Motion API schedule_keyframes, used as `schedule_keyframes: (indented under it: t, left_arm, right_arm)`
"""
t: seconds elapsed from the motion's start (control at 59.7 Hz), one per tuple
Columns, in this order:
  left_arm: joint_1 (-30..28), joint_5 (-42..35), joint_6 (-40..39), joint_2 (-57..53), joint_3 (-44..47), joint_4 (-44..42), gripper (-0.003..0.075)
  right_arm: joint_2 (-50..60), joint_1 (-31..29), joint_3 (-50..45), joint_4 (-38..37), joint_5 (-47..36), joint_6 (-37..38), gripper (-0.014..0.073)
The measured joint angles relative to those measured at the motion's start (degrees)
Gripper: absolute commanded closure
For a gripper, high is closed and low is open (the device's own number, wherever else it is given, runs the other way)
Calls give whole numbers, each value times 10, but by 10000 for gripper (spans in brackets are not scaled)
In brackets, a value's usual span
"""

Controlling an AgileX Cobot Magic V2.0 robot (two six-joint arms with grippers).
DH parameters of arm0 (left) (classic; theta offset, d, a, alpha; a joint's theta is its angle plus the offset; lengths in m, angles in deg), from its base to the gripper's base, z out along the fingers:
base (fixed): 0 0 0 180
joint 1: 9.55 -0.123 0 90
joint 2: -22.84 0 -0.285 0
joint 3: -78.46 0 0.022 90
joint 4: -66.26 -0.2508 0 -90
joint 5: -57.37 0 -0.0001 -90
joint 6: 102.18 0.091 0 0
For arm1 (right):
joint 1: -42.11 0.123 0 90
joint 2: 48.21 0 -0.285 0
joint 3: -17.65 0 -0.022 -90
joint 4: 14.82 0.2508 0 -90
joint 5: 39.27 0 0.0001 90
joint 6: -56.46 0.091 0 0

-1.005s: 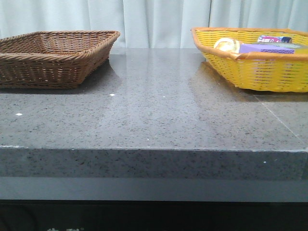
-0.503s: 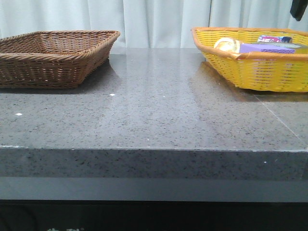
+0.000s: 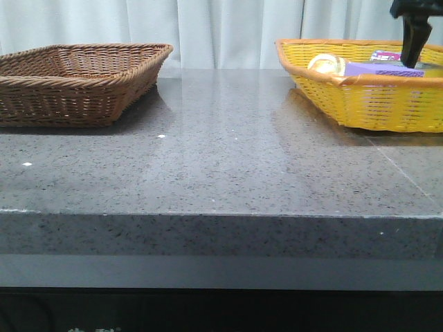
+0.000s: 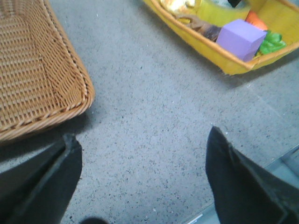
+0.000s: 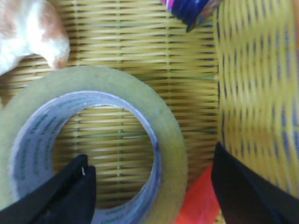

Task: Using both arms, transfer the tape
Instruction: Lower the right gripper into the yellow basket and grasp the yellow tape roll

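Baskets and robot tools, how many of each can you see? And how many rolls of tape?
Baskets: 2, a brown basket and a yellow basket.
Tools: 2, the left tool and the right tool.
Rolls of tape: 1, the tape, lying in the yellow basket.
Total: 5.

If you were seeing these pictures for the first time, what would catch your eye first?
The bright yellow basket at the table's far right stands out, with the right gripper above it. In the right wrist view, the tape lies flat on the basket floor between open fingers. A brown basket sits far left.
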Motion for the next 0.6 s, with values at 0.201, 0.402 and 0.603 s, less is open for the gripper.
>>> schedule_keyframes:
  t: [0.201, 0.402, 0.603]
  left_arm:
    - [1, -22, 1, 48, 0, -37, 174]
    - [1, -24, 1, 62, 0, -40, 174]
    - [1, -29, 1, 8, 0, -30, 174]
  right_arm:
    - [-27, 0, 0, 4, -7, -4, 346]
    - [-27, -1, 1, 6, -11, -6, 464]
    - [-27, -1, 1, 6, -10, -6, 466]
